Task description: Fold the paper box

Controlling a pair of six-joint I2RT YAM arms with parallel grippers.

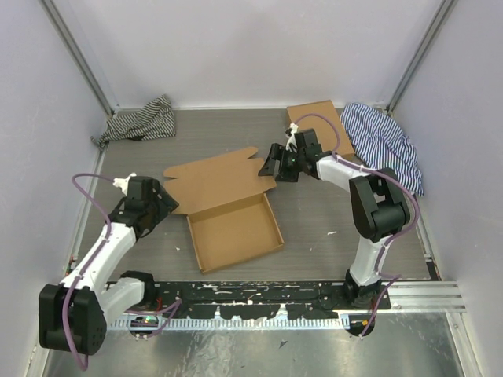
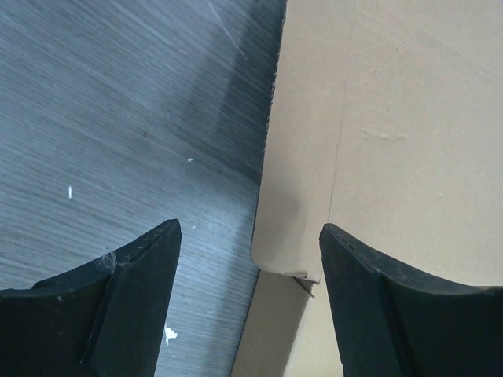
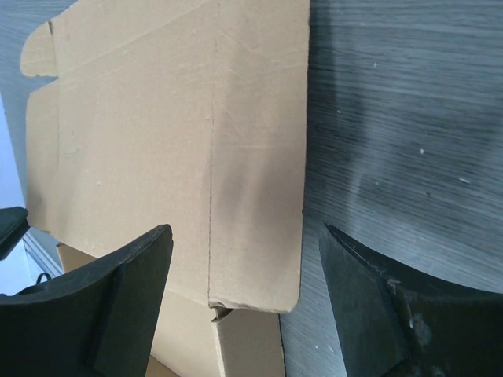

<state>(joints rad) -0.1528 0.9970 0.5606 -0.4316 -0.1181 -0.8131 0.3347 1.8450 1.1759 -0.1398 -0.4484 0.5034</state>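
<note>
Wide open on both arms, the jaws hold nothing. The paper box (image 1: 222, 203) lies on the table (image 1: 322, 236) midway between the two arms. Its tray (image 1: 236, 234) has its walls up, and its lid (image 1: 220, 174) is spread flat on the far side of the tray. The left jaws straddle the lid's left edge and the right jaws straddle its right edge.

The step in hand looks like taking the lid's side flaps so it can be closed. To do it well, each lower finger should slide under the cardboard edge before closing. Both arms should then rise together, so the lid turns on its hinge crease rather than dragging the tray.

Only the top view shows the whole box and both arms at once. The wrist views show what it cannot. In each, the flap's corner and scored crease sit between the fingers, with bare table to the outside. No cardboard is pinched.
</note>
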